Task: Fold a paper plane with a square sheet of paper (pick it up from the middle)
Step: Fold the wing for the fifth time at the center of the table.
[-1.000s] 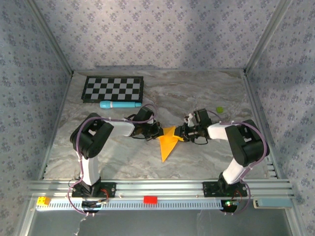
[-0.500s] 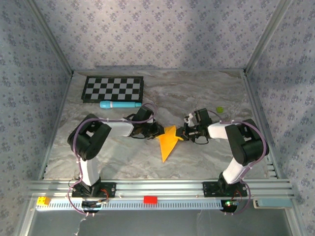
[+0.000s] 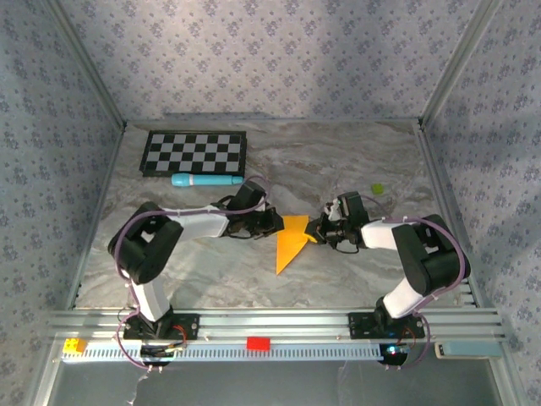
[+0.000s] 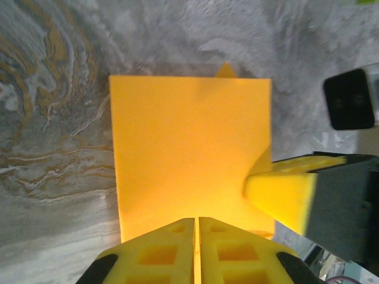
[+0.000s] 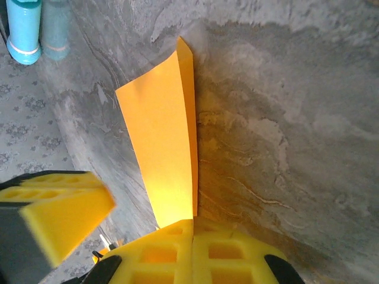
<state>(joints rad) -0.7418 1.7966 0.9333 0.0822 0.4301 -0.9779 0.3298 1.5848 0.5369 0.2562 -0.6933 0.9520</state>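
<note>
one orange paper sheet (image 3: 290, 243), folded into tapering pointed wedge

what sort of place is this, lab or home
Probably a robot lab cell: a marble-look table boxed in by patterned panels, a left arm and right arm bolted to an aluminium rail, and a checkerboard, likely for calibration.

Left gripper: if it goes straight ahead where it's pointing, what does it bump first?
The orange paper, already pinched in the left gripper. Past it, the right gripper stands slightly to one side and might be missed; depth is hard to judge.
</note>
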